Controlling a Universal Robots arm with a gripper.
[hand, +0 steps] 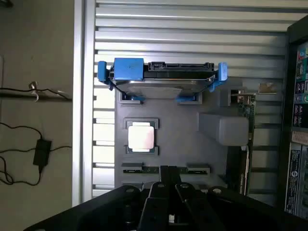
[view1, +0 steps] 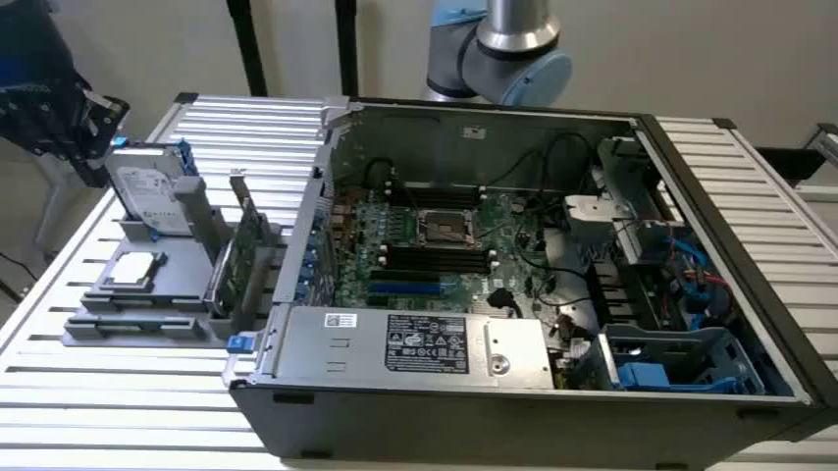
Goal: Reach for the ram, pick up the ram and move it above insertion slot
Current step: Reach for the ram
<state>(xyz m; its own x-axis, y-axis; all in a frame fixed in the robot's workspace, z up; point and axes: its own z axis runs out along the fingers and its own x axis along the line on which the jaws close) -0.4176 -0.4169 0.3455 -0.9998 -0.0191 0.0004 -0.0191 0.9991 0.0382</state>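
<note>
The ram (hand: pixel 144 169), a thin stick seen edge-on, sits in the end slot of the grey moulded holder (hand: pixel 192 154), near a square silvery processor (hand: pixel 141 136). The black gripper (hand: pixel 169 185) hangs over its middle; it is closed. The exterior view shows the open metal computer case (view1: pixel 524 412) on the slatted table (view1: pixel 118 412)

- You'll see the long thin green RAM circuit stick (hand: pixel 147 169) edge-on in wrist view, standing on its long edge.
- Sits in grey plastic holder's (hand: pixel 192 149) end slot, near the square silver chip (hand: pixel 141 137); middle hidden.
</note>
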